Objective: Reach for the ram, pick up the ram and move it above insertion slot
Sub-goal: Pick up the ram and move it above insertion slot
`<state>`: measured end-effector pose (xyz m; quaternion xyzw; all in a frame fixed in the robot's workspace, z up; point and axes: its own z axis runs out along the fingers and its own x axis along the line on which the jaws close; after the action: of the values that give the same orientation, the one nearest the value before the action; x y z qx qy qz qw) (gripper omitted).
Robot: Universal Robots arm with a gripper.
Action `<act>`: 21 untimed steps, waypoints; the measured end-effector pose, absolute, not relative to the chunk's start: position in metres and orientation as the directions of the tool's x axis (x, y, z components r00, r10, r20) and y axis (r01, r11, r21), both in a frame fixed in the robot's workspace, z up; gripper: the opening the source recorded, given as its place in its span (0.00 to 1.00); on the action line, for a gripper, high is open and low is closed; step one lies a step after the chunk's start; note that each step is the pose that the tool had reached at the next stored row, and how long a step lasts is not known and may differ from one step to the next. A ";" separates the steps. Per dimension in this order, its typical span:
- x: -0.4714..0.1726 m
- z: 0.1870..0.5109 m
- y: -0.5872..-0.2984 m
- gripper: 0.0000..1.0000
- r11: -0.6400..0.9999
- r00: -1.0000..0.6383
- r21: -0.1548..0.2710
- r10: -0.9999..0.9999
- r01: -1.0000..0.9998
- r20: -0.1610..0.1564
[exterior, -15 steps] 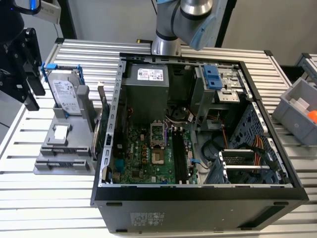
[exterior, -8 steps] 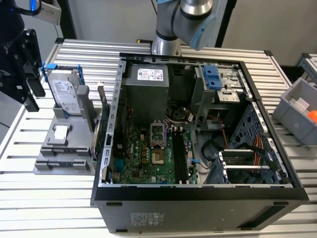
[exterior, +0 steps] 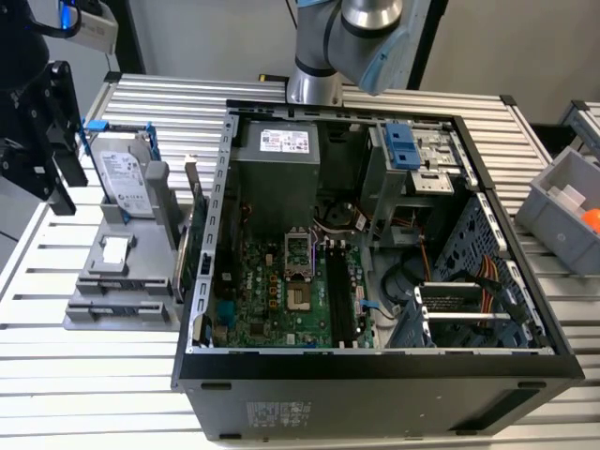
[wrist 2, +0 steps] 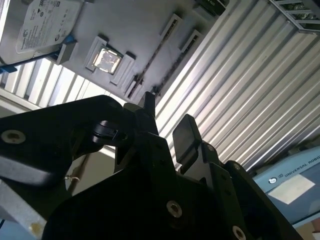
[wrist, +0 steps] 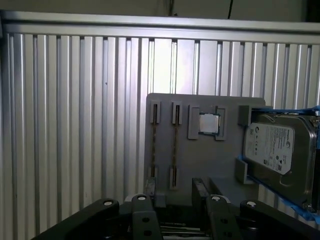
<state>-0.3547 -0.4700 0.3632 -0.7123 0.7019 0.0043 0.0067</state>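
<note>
1. The black two-finger gripper hangs with its jaws parted wide and nothing between them. In the first wrist view its fingers frame the near edge of a flat grey plastic holder
2. Two thin green ram sticks stand on edge, side by side, in the holder's parallel slots. They line up with the gap between the fingers and, as far as both wrist views show, are not touched by them
3. On the same holder, beside the sticks, a small square silver processor chip sits in its recess. A silver box-shaped hard drive is propped in blue brackets
4. In the exterior view the holder lies on a ribbed aluminium table, just beside the wall of an open black computer case on the exterior view's left. The ram sticks stand at the holder's edge nearest the exterior camera
5. Inside the case, long black memory slots run along a green motherboard, well apart from the ram, with the case wall between them
6. The arm's silver base stands behind the case, and a grey plastic bin sits at the exterior view's right
</note>
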 end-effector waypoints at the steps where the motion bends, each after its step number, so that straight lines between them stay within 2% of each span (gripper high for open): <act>1: -0.355 0.362 -0.470 1.00 -0.014 0.014 -0.004 -1.000 -1.000 -0.015; 21: -0.355 0.353 -0.470 1.00 -0.012 0.012 0.005 -1.000 -1.000 -0.015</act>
<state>-0.3547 -0.4701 0.3528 -0.7113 0.7029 0.0072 0.0037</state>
